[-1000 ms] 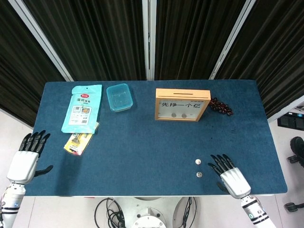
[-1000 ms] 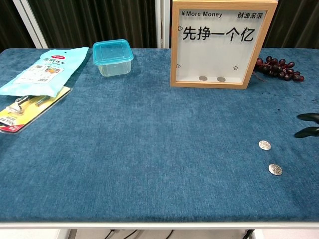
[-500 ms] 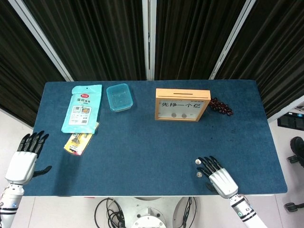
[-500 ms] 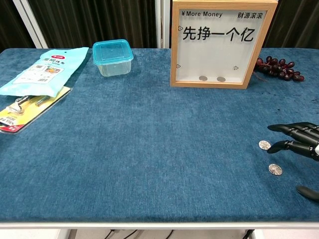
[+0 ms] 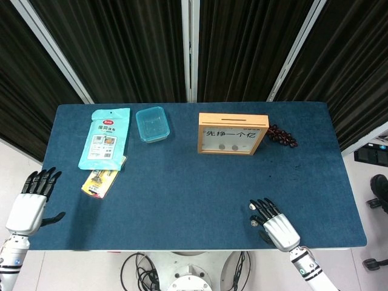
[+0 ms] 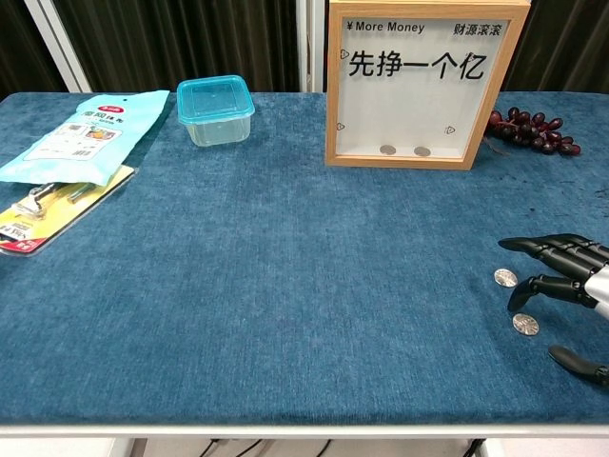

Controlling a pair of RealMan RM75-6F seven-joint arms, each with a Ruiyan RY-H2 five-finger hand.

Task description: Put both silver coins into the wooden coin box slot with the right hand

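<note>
Coins lay on the blue desk [image 6: 285, 286] near its front right corner: the far silver coin [image 6: 505, 278] and the near silver coin [image 6: 525, 325], a little apart from each other. I had the right hand [image 6: 571, 286] spread and released above them, grasping nothing; in the chest view one fingertip [image 6: 515, 303] pointed down between the two coins, and I could not tell whether it touched the cloth. In the head view the right hand [image 5: 274, 223] covered most of that spot, with both coins still visible at its fingertips. The wooden coin box [image 5: 233, 133] stood upright at the rear centre of the desk, well apart from the coins, with two coins already visible behind its clear front pane [image 6: 409, 90]. A bunch of dark grapes [image 6: 529, 129] lay just beside the box on its right. A blue lidded plastic container [image 6: 215, 109] sat to the left of the box, and a light-blue packet [image 6: 81, 133] partly overlapped a yellow packet [image 6: 48, 211] at the desk's left edge. The left hand [image 5: 31, 203] hung beyond the desk's left edge, fingers extended and apart, holding nothing.
</note>
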